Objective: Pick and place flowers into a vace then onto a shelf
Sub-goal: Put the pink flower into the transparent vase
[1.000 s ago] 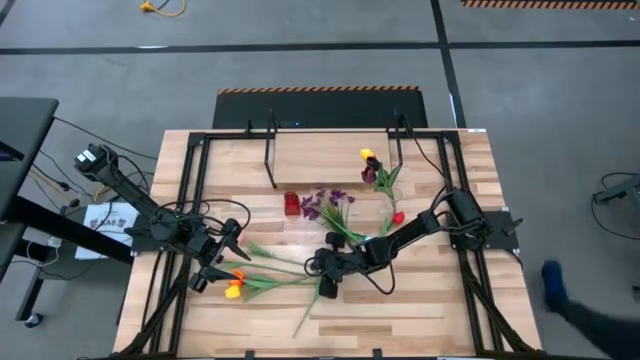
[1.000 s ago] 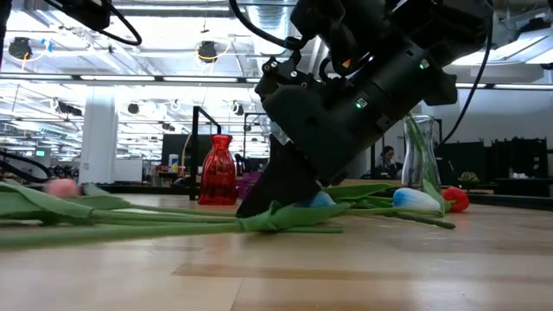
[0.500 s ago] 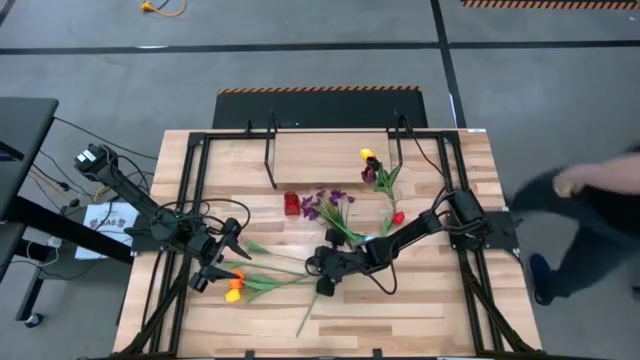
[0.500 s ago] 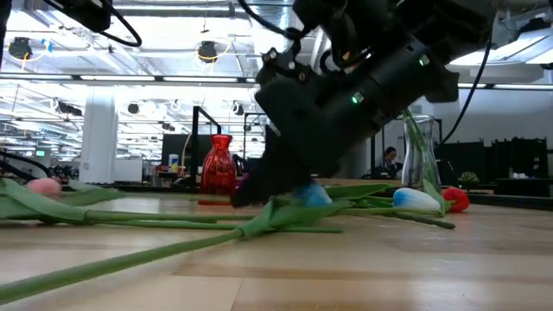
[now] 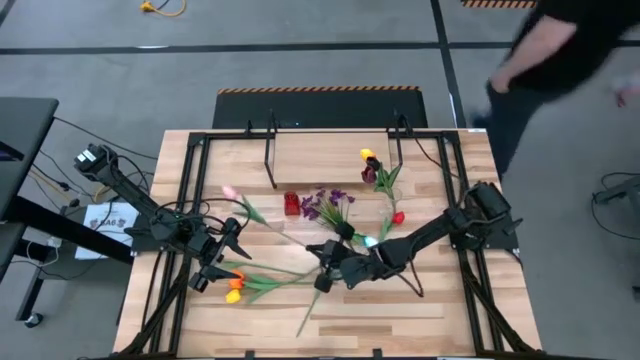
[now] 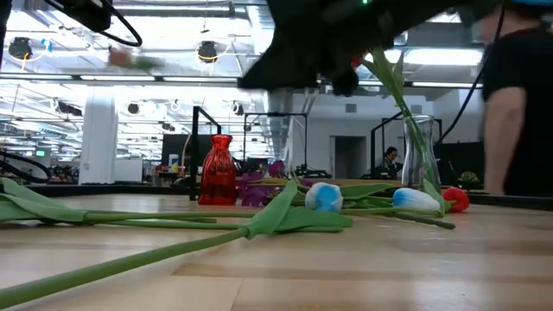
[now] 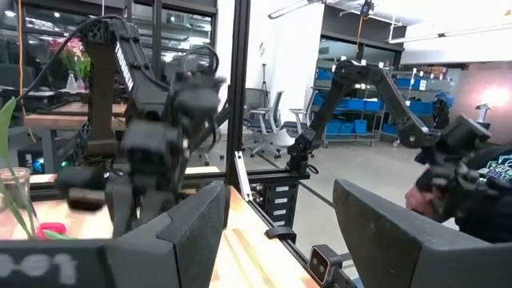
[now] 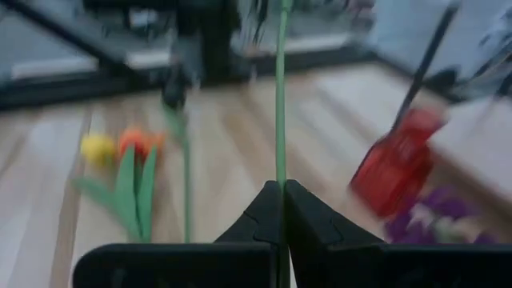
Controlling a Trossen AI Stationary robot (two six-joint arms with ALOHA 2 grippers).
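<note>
Right gripper (image 8: 280,200), above mid-bench, clamped on the green stem of a pink tulip (image 5: 229,192) lifted clear of the bench (image 5: 440,310). Left gripper (image 5: 222,262) parted and empty, beside the orange and yellow tulips (image 5: 235,284). Red vase (image 5: 291,204) stands before the shelf (image 5: 320,150).

Robotics lab in open industrial hall. Evidence: grey concrete floor (image 5: 300,40) with hazard-striped mat (image 5: 318,91); ceiling lights (image 6: 207,52); further robot arm (image 7: 384,88); blue storage bins (image 7: 352,128); office chairs (image 7: 268,120).
</note>
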